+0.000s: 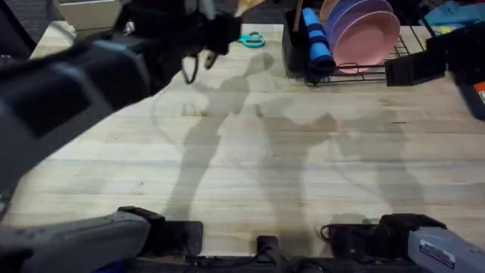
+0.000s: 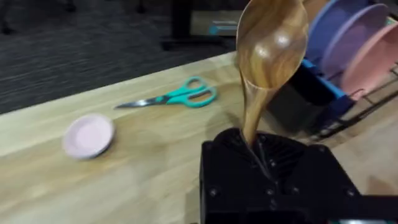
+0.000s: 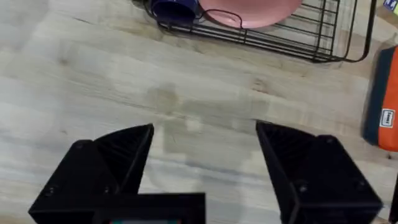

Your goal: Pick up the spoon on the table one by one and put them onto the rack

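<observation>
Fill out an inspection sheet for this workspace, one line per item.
Surface: pale wood table, mostly bare.
Job's things: spoon held bowl-up; rack holds pink and purple plates.
Clutter: scissors, small pink dish, orange and blue item.
Grippers: left gripper shut on spoon handle; right gripper open above the table.
Cables: black ones by the left gripper and along the table's front edge.
Surroundings: dark carpet beyond the table.

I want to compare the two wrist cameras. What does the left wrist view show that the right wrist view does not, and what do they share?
Left wrist view: the wooden spoon gripped in the left claw, teal-handled scissors and a small round pink dish.

Right wrist view: the open right claw above bare wood, and an orange-and-blue object at the edge.

Both: the pale wood-plank table, the black wire rack and a pink plate.
</observation>
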### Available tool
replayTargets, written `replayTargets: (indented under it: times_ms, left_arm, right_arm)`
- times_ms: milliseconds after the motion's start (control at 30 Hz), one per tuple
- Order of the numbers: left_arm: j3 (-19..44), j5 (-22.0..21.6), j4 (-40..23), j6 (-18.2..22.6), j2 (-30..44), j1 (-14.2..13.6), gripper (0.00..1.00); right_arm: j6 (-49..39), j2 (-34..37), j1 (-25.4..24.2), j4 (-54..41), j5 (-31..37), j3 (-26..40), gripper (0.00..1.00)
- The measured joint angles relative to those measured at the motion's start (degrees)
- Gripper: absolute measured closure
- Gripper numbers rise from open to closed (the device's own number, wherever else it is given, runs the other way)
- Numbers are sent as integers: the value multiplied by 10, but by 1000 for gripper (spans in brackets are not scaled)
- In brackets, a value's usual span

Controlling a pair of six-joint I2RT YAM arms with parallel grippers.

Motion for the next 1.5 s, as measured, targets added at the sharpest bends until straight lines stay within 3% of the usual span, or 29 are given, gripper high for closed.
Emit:
replayTargets:
  times_ms: [200,500,667,1000,1300,1500]
  left_arm:
    - [78,2,44,-13,76,-44,961]
    - [104,4,269,-122,171,-66,959]
    - [104,4,359,-169,223,-87,959]
    - [169,7,371,-195,303,-141,959]
    - [241,6,382,-197,351,-148,959]
    - [254,6,429,-222,399,-151,959]
  right_arm:
    - [0,0,0,0,0,0,6]
    - [0,0,0,0,1,0,5]
    - [0,0,0,0,1,0,6]
    - [0,0,0,9,2,0,6]
    - [0,0,0,9,2,0,6]
    - [0,0,0,9,2,0,6]
